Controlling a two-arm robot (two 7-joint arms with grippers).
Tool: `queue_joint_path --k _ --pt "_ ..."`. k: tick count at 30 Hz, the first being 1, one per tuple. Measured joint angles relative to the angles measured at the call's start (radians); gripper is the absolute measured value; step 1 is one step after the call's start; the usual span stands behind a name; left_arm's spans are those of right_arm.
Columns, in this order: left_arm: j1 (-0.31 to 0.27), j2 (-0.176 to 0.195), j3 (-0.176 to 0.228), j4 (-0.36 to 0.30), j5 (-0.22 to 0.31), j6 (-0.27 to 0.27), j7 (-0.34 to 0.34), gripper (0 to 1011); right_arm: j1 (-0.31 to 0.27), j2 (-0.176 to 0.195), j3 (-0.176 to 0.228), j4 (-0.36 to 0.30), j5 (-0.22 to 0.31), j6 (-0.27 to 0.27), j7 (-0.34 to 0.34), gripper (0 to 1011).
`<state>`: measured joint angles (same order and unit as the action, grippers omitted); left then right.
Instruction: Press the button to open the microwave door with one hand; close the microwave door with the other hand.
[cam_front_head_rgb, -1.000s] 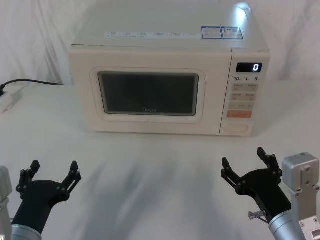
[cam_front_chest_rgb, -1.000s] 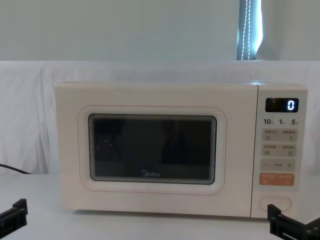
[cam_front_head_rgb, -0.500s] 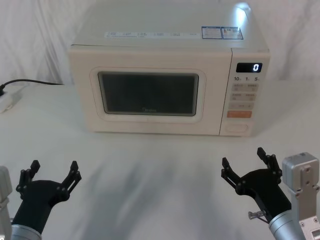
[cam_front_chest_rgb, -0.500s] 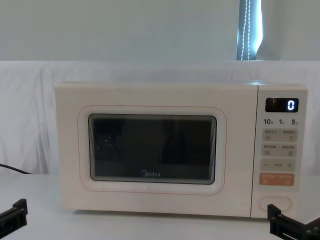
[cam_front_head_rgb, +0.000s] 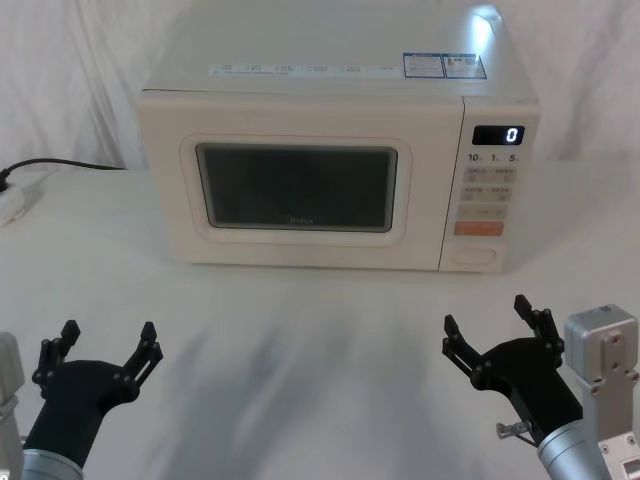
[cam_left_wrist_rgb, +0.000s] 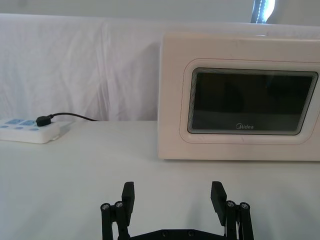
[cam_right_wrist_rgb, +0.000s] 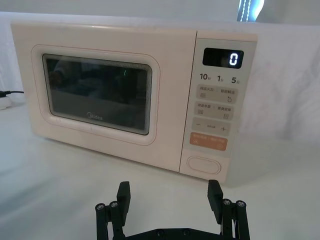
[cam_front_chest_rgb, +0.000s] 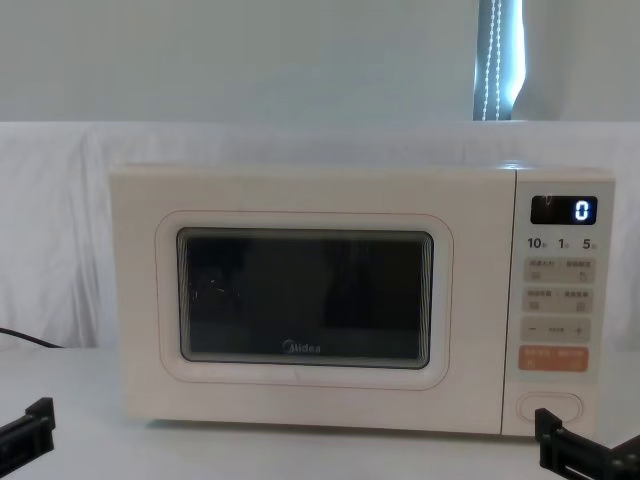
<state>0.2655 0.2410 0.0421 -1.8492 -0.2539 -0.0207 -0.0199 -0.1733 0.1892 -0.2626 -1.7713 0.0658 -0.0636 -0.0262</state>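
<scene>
The cream microwave (cam_front_head_rgb: 340, 90) stands at the back of the table, its display showing "0". Its door (cam_front_head_rgb: 296, 188) (cam_front_chest_rgb: 300, 300) (cam_left_wrist_rgb: 252, 102) (cam_right_wrist_rgb: 95, 95) is closed flush, dark window marked "Midea". The large oblong button (cam_front_head_rgb: 473, 256) (cam_front_chest_rgb: 549, 406) (cam_right_wrist_rgb: 204, 164) sits at the bottom of the control panel, under the orange key. My right gripper (cam_front_head_rgb: 490, 330) (cam_right_wrist_rgb: 169, 194) hovers open low at the front right, well short of the button. At the front left, my left gripper (cam_front_head_rgb: 106, 345) (cam_left_wrist_rgb: 173, 196) also stands open, far from the door.
A white power strip (cam_left_wrist_rgb: 27, 131) (cam_front_head_rgb: 15, 200) with a black cable (cam_front_head_rgb: 70, 163) lies at the far left beside the microwave. White cloth covers the table (cam_front_head_rgb: 300, 330) and the backdrop. Open tabletop lies between the grippers and the microwave.
</scene>
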Motion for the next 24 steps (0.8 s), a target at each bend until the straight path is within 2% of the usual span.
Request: queue_joint_path --k 6,11,15,16,17,20,21,23,24 --pt "0.000 0.000 0.000 0.000 0.000 0.000 0.000 1001 0.000 0.000 0.000 0.000 0.000 0.000 0.000 978" --pt "0.000 0.000 0.000 0.000 0.000 0.000 0.000 1001 0.000 0.000 0.000 0.000 0.000 0.000 0.000 869" --pt "0.000 0.000 0.000 0.000 0.000 0.000 0.000 1001 0.000 0.000 0.000 0.000 0.000 0.000 0.000 751" --pt "0.000 0.000 0.000 0.000 0.000 0.000 0.000 1001 0.000 0.000 0.000 0.000 0.000 0.000 0.000 751" --pt "0.000 0.000 0.000 0.000 0.000 0.000 0.000 1001 0.000 0.000 0.000 0.000 0.000 0.000 0.000 670" --pt "0.000 0.000 0.000 0.000 0.000 0.000 0.000 1001 0.000 0.000 0.000 0.000 0.000 0.000 0.000 614" --pt "0.000 0.000 0.000 0.000 0.000 0.000 0.000 1001 0.000 0.000 0.000 0.000 0.000 0.000 0.000 551" --pt "0.000 0.000 0.000 0.000 0.000 0.000 0.000 1001 0.000 0.000 0.000 0.000 0.000 0.000 0.000 522" --pt "0.000 0.000 0.000 0.000 0.000 0.000 0.000 1001 0.000 0.000 0.000 0.000 0.000 0.000 0.000 470"
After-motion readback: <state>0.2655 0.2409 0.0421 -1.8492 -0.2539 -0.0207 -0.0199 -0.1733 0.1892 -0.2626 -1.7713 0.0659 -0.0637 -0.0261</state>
